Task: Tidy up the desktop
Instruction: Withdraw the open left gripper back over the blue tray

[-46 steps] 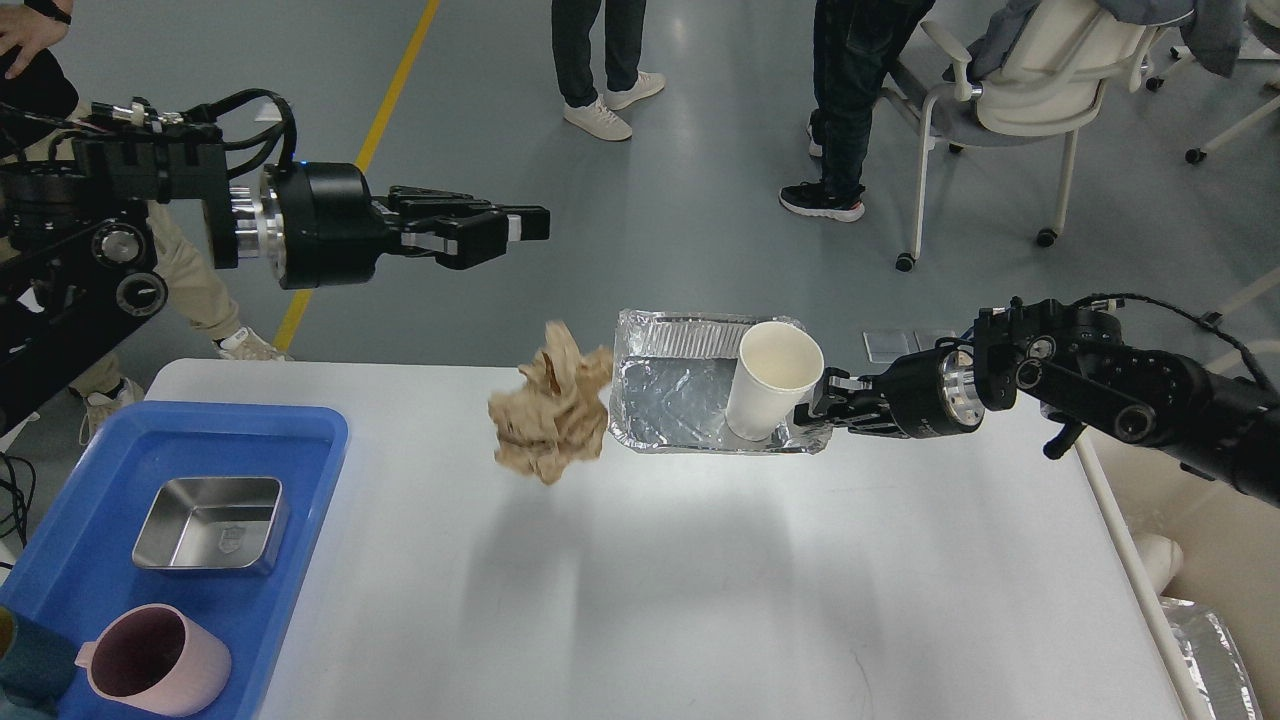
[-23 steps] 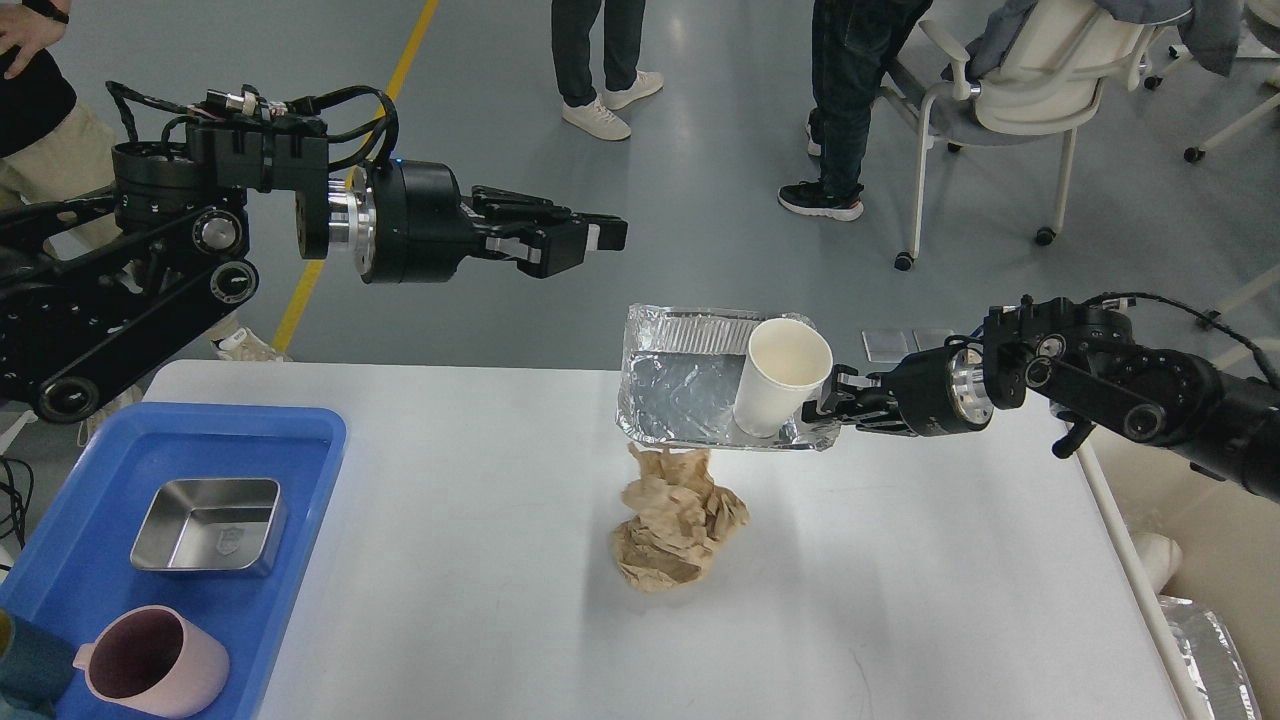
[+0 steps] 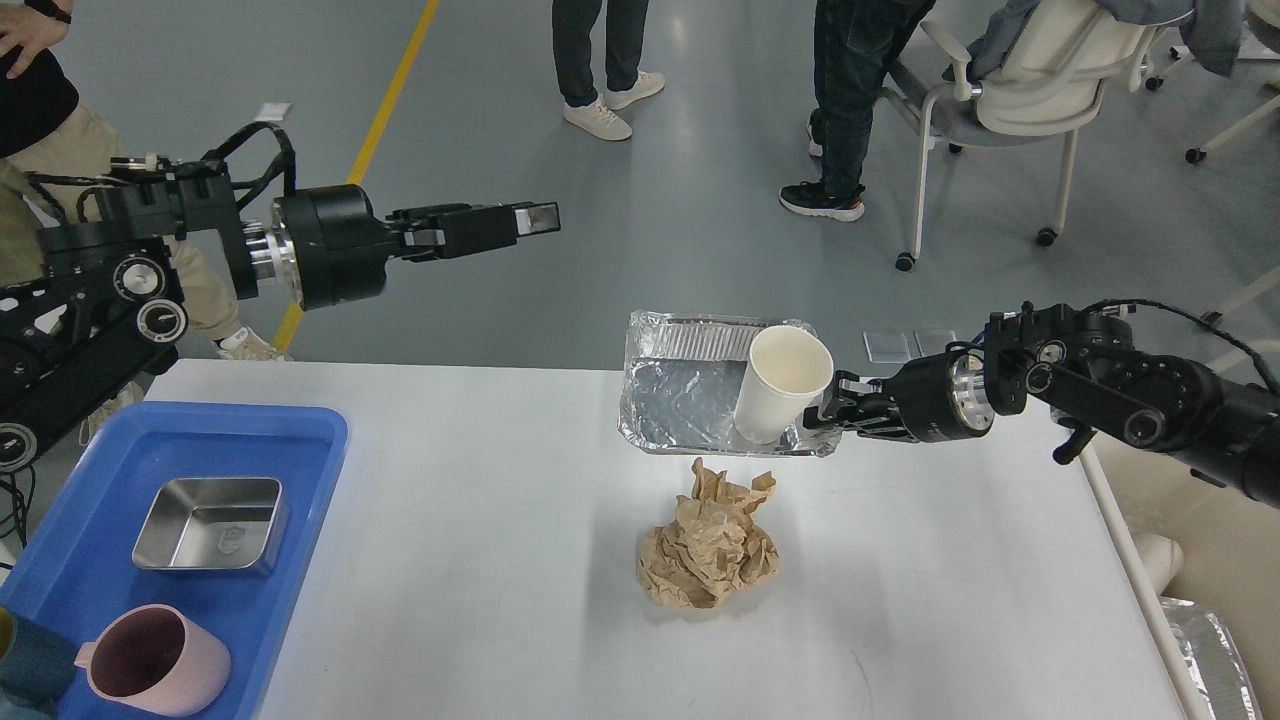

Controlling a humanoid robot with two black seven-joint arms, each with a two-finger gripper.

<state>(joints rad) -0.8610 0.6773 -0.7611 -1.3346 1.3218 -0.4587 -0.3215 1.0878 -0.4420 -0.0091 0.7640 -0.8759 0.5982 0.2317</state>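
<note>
The blue tray [image 3: 300, 440] at the desktop's [image 3: 500, 600] left edge runs out of view at bottom left. A teal object [image 3: 25, 665] there is cropped beyond naming. The right gripper's [image 3: 822, 412] fingers show beside the paper cup [image 3: 780, 385], closed on the foil tray's rim, their very tips hidden.

Desktop [image 3: 480, 560]: large white rectangular tabletop, smooth and plain, rounded far-left corner visible (near edge runs out of view at the bottom). It lies flat and fills most of the lower view, its far edge against grey floor. Faint shadows fall across its middle, and a thin dark scratch-like mark shows near the bottom right.
</note>
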